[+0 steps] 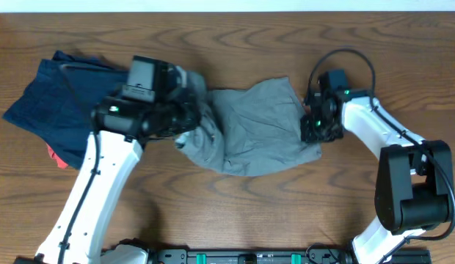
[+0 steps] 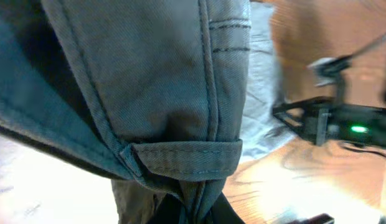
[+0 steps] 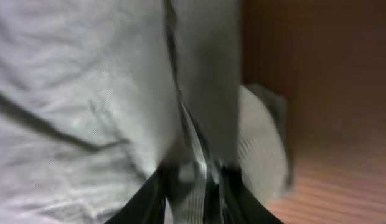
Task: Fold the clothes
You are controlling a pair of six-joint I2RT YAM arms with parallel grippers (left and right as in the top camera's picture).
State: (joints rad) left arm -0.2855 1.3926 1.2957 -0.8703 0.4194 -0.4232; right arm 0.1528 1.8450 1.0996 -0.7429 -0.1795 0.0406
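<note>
The grey shorts (image 1: 253,128) lie bunched in the middle of the table, stretched between both arms. My left gripper (image 1: 189,110) is shut on the shorts' left end; the left wrist view shows stitched seams and a belt loop (image 2: 187,152) gathered into the jaws (image 2: 202,214). My right gripper (image 1: 310,126) is part open on the shorts' right edge; the right wrist view shows the grey fabric (image 3: 87,93) between the fingers (image 3: 193,186).
A dark navy folded garment (image 1: 55,103) lies at the left of the wooden table (image 1: 286,198). A small red-orange scrap (image 1: 57,158) peeks out beside it. The right arm shows in the left wrist view (image 2: 342,121).
</note>
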